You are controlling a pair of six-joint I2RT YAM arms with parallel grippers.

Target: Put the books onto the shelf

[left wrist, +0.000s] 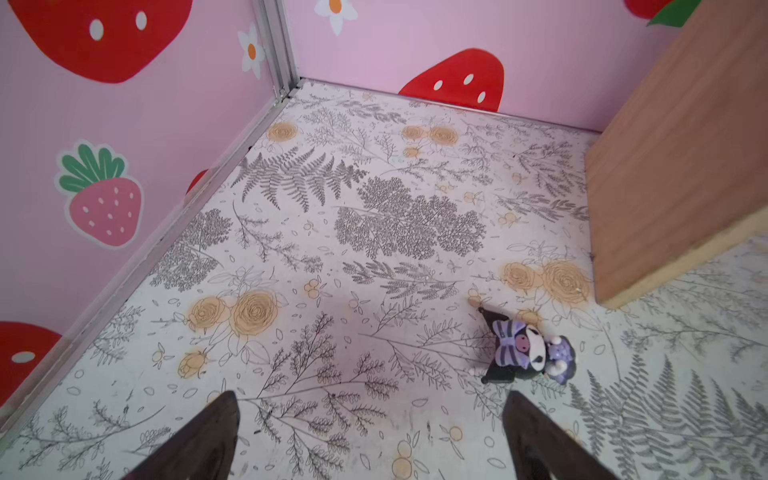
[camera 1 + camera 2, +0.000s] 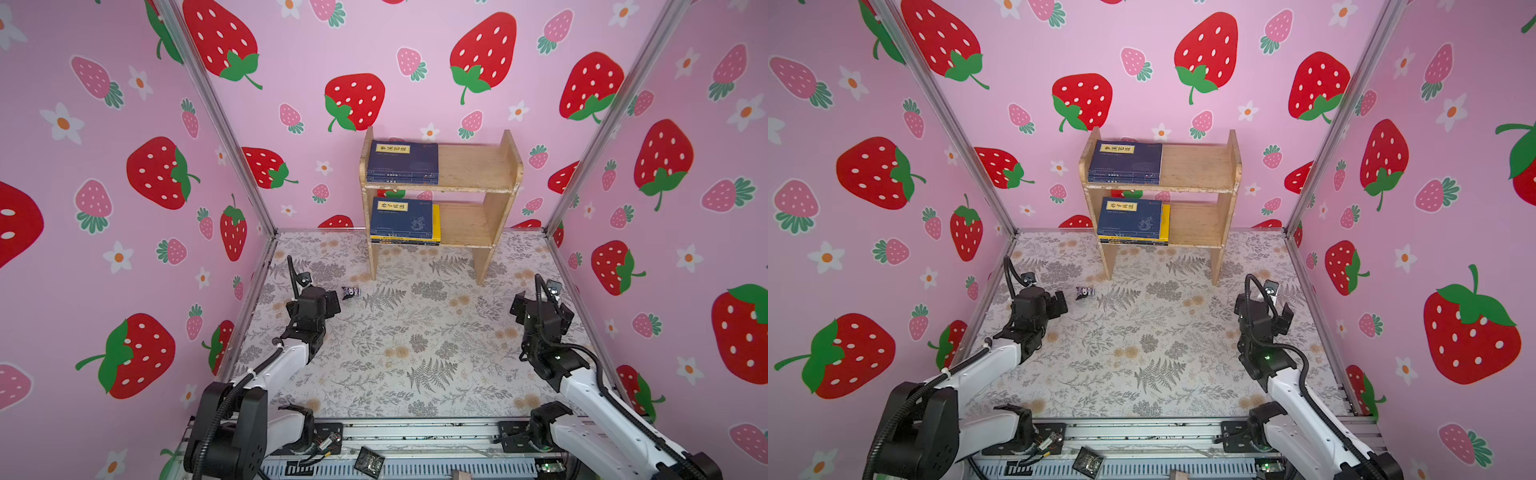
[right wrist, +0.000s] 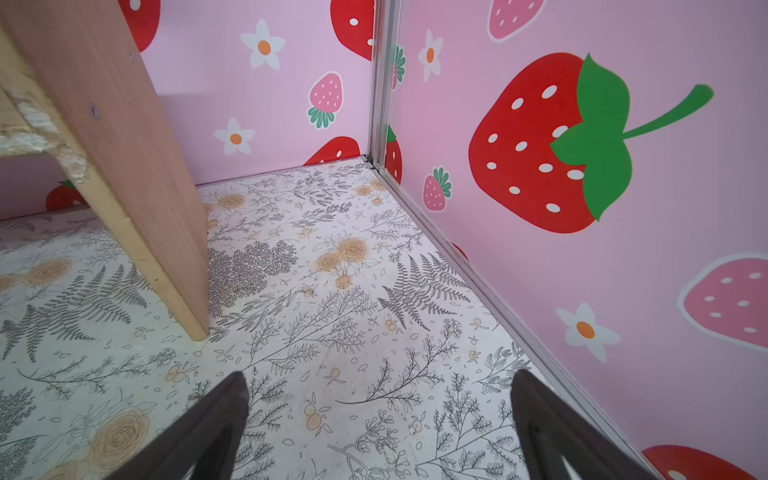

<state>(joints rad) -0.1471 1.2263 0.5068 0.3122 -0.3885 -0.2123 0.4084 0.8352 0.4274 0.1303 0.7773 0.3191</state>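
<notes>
The wooden shelf (image 2: 473,166) (image 2: 1196,166) stands against the back wall in both top views. A stack of navy books (image 2: 402,163) (image 2: 1125,163) lies flat on the left of its upper tier. Another stack (image 2: 403,219) (image 2: 1131,219), navy on top with a yellow one under it, lies on the left of the lower tier. My left gripper (image 2: 332,302) (image 1: 370,399) hangs open over the floral mat, in front of and left of the shelf, nothing between its fingers. Over the mat's right side my right gripper (image 2: 542,301) (image 3: 380,376) is open and empty.
A tiny dark figurine (image 2: 351,292) (image 1: 528,353) lies on the mat just beyond my left gripper, near the shelf's left leg (image 1: 673,166). The shelf's right leg (image 3: 124,166) stands ahead of my right gripper. Pink strawberry walls (image 2: 124,166) close in three sides.
</notes>
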